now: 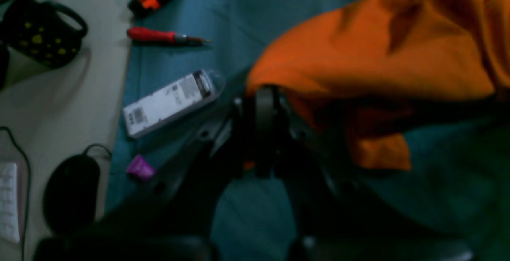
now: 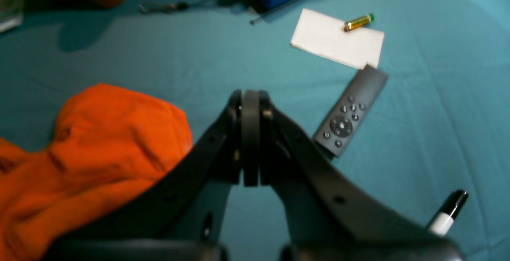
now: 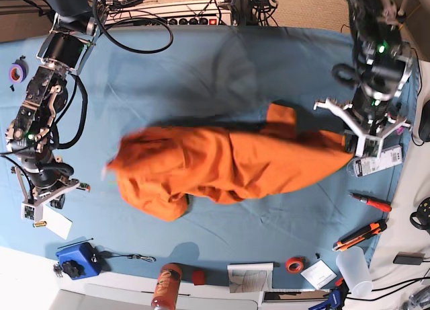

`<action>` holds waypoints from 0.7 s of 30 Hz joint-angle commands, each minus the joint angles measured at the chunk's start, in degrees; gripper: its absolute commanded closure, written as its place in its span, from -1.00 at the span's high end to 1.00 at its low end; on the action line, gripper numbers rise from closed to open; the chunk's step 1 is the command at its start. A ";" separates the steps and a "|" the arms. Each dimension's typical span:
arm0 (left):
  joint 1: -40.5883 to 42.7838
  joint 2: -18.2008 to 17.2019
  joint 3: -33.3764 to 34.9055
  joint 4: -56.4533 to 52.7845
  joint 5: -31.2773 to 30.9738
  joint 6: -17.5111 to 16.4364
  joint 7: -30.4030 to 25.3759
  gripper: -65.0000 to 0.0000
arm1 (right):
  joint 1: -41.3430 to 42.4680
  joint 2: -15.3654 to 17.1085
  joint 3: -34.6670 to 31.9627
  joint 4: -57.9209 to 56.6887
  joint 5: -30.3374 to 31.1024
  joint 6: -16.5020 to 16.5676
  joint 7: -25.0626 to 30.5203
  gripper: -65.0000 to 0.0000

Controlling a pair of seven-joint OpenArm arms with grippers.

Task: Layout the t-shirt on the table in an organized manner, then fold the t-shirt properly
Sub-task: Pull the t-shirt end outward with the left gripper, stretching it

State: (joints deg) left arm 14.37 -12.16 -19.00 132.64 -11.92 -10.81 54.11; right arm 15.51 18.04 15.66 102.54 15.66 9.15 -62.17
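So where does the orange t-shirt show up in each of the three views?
Left wrist: the t-shirt fills the upper right, its edge at the left tool.
Right wrist: lower left, beside the right tool.
Base: stretched across the middle.
Shared landmark: the teal table cloth under it.

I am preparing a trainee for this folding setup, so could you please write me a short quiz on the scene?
1. True or false: the right tool grips the shirt.
2. Which lies just beside the right tool? A remote; B spoon; C plate.
3. Fill in: the left tool is shut on the ____.

Key: 1 false, it is shut on nothing; 2 A; 3 shirt.
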 commanded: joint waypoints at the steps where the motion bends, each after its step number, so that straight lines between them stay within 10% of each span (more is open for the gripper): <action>1: 0.33 -0.42 -1.49 2.32 -0.15 0.39 -1.68 -1.00 | 1.29 0.83 0.20 1.64 0.15 0.07 2.03 -1.00; 15: 2.95 -0.35 -5.07 2.36 -4.66 0.37 -4.46 -1.00 | -1.25 0.85 0.20 1.81 -3.72 0.66 1.03 -0.99; 21: 2.95 -0.35 -5.07 2.36 -4.70 0.39 -4.39 -1.00 | -6.43 0.83 0.15 1.81 -1.16 3.04 -2.75 -0.43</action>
State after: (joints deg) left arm 17.56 -12.10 -23.81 134.08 -16.16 -10.74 51.40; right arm 8.10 18.06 15.59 103.42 14.44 12.03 -65.95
